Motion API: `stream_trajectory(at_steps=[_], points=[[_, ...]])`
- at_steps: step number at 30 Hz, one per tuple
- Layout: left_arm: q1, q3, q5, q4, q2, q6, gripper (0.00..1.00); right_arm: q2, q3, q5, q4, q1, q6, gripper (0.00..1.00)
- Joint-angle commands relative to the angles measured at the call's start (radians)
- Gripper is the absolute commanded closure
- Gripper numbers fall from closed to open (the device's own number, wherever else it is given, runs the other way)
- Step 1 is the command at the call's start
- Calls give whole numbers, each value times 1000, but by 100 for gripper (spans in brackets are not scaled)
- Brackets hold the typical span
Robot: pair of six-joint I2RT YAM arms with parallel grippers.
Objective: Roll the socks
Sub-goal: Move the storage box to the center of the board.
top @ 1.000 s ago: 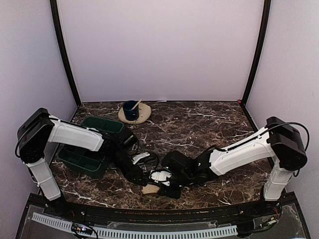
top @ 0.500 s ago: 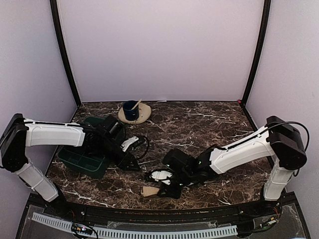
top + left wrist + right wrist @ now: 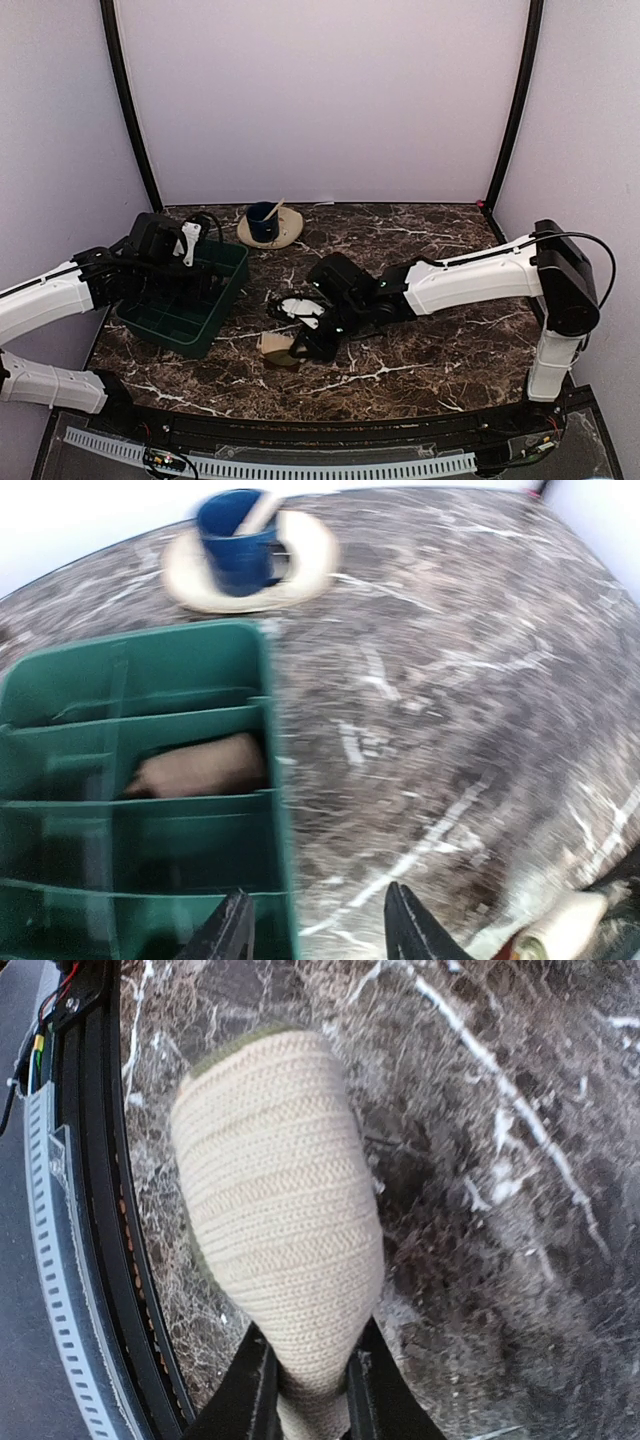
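Right end effector (image 3: 305,1385) clamped on tan sock (image 3: 275,1200); left end effector (image 3: 318,928) parted, empty.

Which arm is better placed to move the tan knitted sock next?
Right. Right end effector grips the tan knitted sock; left end effector hangs open, empty, above the green plastic tray.

Looks like a robot lab test cell, not a home. Dark brown marble-patterned tabletop (image 3: 420,250) boxed in by plain pale lilac wall panels (image 3: 320,100) and black upright corner posts (image 3: 130,110). Dark green plastic divided tray (image 3: 215,312) is the only bin. Behind the tray: blue mug (image 3: 262,218) on tan round saucer (image 3: 288,232). Nearer than the tray: white-and-black left robot arm (image 3: 50,298), matching right robot arm (image 3: 470,278), and a white perforated strip (image 3: 300,468), probably cable ducting.
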Motion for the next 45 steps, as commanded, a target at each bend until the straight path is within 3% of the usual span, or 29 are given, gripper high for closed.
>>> stream_trajectory(at_steps=[1, 9, 16, 30, 45], points=[[58, -28, -235, -80, -30, -94, 54, 64, 184, 27, -73, -32, -35, 100], [170, -50, -325, -102, -111, -155, 54, 302, 681, 138, -303, -45, -120, 100], [229, -61, -398, -121, -112, -213, 54, 487, 1035, 237, -378, -45, -135, 100], [352, -185, -302, -73, -64, -386, 54, 597, 1108, 269, -153, -17, -206, 100], [397, -213, -256, 11, 73, -356, 50, 729, 1193, 232, -76, -18, -233, 100]])
